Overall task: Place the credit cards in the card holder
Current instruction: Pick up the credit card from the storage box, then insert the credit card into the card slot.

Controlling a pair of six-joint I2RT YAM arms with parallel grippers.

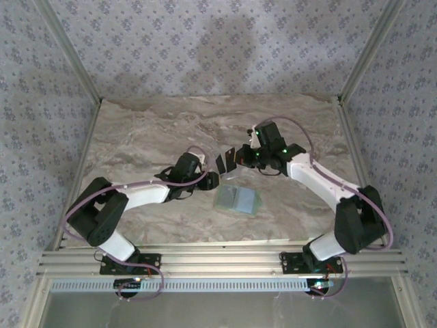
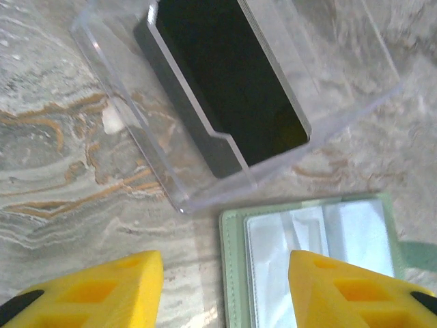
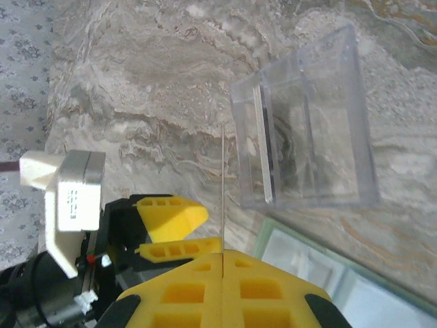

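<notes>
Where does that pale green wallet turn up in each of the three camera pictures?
Top view: the wallet lies flat near the middle of the table, slightly toward the near edge.
Left wrist view: the wallet is at the bottom right, cut off by the lower edge.
Right wrist view: the wallet fills the bottom right corner.
Shared landmark: the clear plastic box sits just above the wallet in both wrist views.

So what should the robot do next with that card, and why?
Probably lower the right gripper toward the holder and tip its card in. The card is pinched edge-on in the shut jaws, not yet in the holder, which lies flat close by. The left gripper is open and empty.
</notes>
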